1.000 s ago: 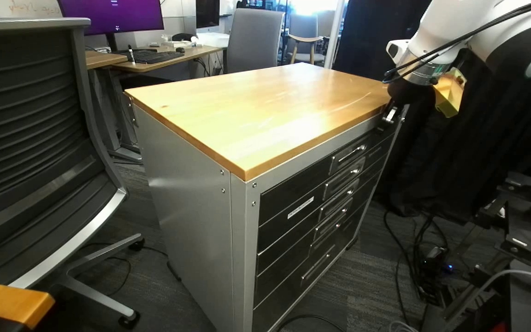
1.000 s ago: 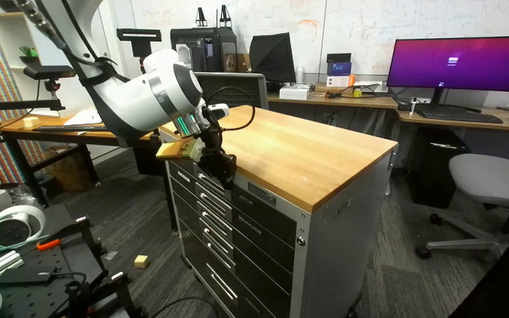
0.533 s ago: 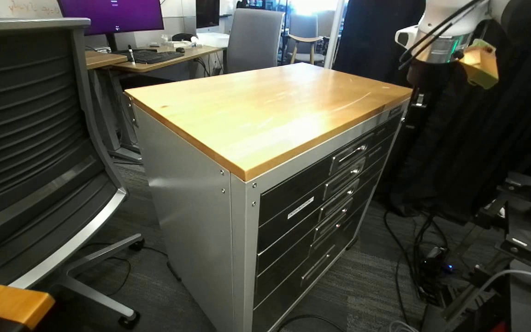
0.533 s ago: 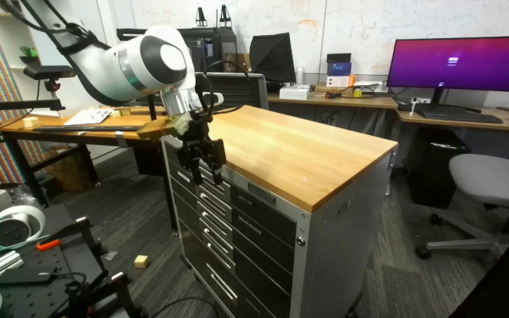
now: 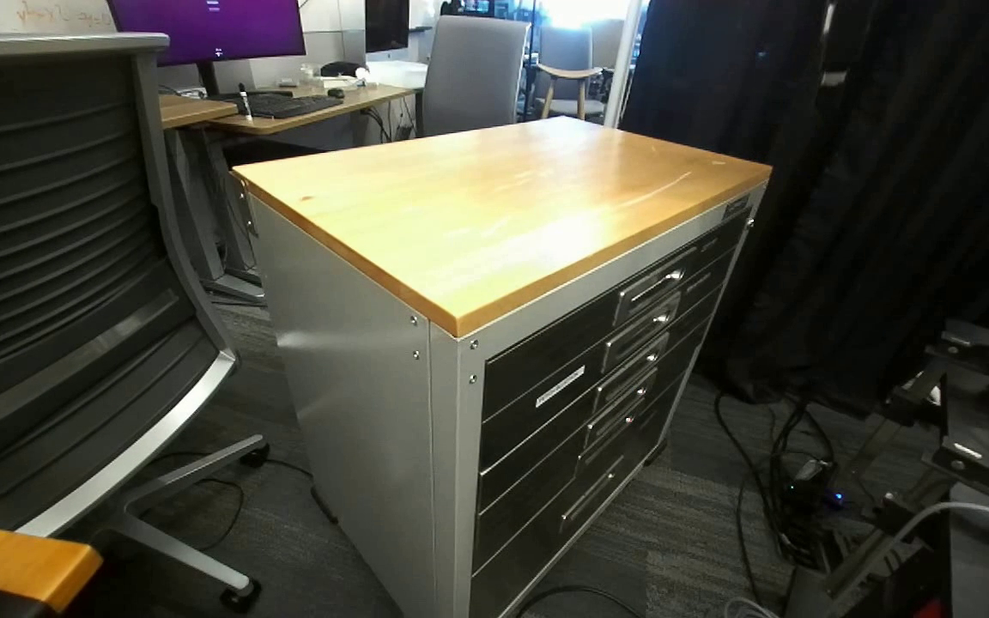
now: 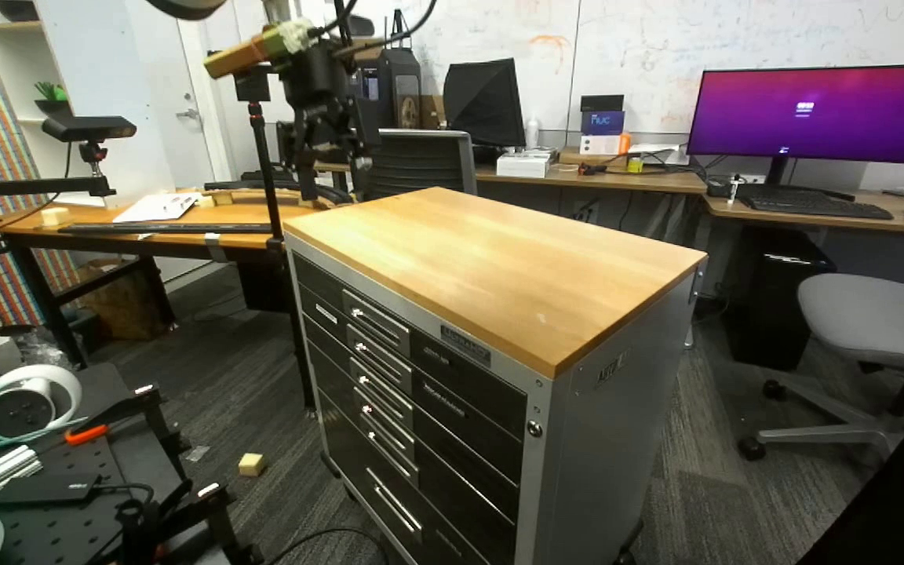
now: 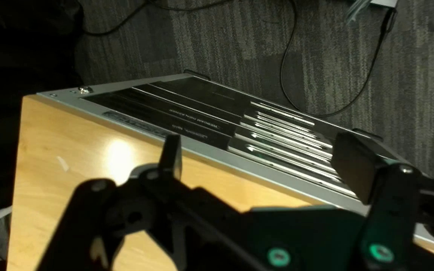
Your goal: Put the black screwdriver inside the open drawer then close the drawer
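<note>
Raising the empty, wide-spread gripper (image 7: pixel 264 158) well clear of the worktop (image 6: pixel 491 271) seems safest. Drawers (image 6: pixel 444 431) look flush; no screwdriver shows.

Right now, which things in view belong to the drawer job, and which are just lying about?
Job:
black two-fingered end effector, open
grey metal wood-topped cabinet
its black rectangular drawers, all shut
black screwdriver: I can't spot one

Lying about:
small yellow block on grey carpet
black rectangular keyboard
white rectangular box
</note>
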Tool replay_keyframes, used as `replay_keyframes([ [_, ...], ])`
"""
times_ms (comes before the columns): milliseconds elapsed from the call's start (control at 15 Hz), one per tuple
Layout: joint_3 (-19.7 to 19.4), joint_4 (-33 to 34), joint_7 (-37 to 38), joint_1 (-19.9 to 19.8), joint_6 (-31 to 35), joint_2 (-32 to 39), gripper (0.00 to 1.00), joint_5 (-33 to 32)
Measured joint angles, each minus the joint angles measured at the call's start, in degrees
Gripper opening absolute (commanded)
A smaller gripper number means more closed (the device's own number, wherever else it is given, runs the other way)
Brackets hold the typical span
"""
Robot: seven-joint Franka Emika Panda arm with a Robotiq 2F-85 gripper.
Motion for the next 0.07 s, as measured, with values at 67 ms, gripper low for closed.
replay_keyframes([
  [67,0.0,0.9,-0.6,0.3,-1.3,-1.0,1.00,0.7],
])
